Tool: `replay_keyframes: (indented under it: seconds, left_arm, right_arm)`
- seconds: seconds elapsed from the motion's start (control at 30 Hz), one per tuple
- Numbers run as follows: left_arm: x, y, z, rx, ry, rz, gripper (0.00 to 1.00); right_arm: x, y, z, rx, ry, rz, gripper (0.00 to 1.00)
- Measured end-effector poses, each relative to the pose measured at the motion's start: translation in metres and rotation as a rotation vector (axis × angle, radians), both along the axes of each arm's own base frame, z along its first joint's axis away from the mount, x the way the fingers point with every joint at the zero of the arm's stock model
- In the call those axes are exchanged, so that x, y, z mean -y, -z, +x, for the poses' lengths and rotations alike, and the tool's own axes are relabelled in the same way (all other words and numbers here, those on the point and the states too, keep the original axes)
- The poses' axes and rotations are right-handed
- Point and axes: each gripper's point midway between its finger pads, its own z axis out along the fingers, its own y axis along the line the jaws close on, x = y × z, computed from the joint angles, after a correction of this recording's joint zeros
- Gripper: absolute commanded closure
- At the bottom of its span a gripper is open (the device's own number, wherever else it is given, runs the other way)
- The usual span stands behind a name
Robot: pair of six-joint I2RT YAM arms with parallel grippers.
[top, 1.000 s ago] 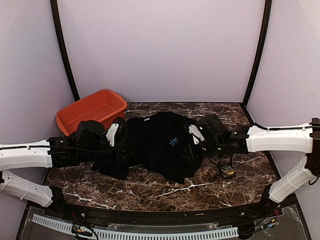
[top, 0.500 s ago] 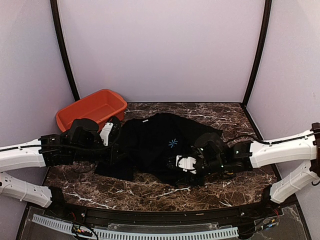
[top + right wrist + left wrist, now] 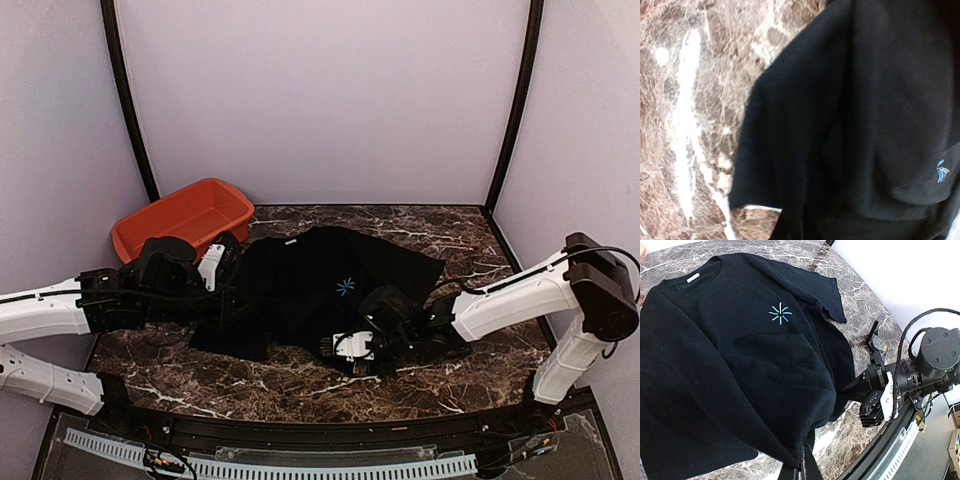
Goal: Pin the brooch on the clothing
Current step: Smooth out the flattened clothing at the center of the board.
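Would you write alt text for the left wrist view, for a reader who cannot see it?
A black T-shirt with a light-blue starburst print lies spread on a marble table, its near hem pinched in the left hand. The right hand is at the shirt's right edge, near a small black case.
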Motion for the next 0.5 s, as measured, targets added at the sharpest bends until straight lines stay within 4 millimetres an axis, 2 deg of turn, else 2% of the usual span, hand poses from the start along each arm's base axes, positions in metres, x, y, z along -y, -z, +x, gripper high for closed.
replay_keyframes:
  seconds: [0.1,0.2,0.3,0.37,0.43,0.5]
  left_arm:
    - [-0.002,-0.001,0.000,0.004,-0.005,0.001,0.99]
    - [-0.007,0.000,0.001,0.004,-0.014,0.015,0.99]
    - [-0.016,0.000,0.004,0.010,-0.027,0.040,0.99]
    - [-0.025,-0.003,0.010,0.022,-0.047,0.054,0.99]
    - [-0.036,-0.009,0.017,0.039,-0.072,0.061,0.99]
    - [-0.045,-0.014,0.021,0.056,-0.092,0.067,0.99]
  right_arm:
    - [-0.006,-0.011,0.003,0.012,-0.001,0.019,1.00]
    - [-0.004,-0.031,0.002,0.029,-0.004,0.047,1.00]
    - [0.000,-0.074,0.002,0.087,-0.008,0.125,1.00]
    - [0.006,-0.113,0.004,0.159,0.002,0.205,1.00]
    - [0.015,-0.144,0.006,0.226,0.016,0.268,1.00]
    - [0.026,-0.164,0.008,0.282,0.033,0.309,1.00]
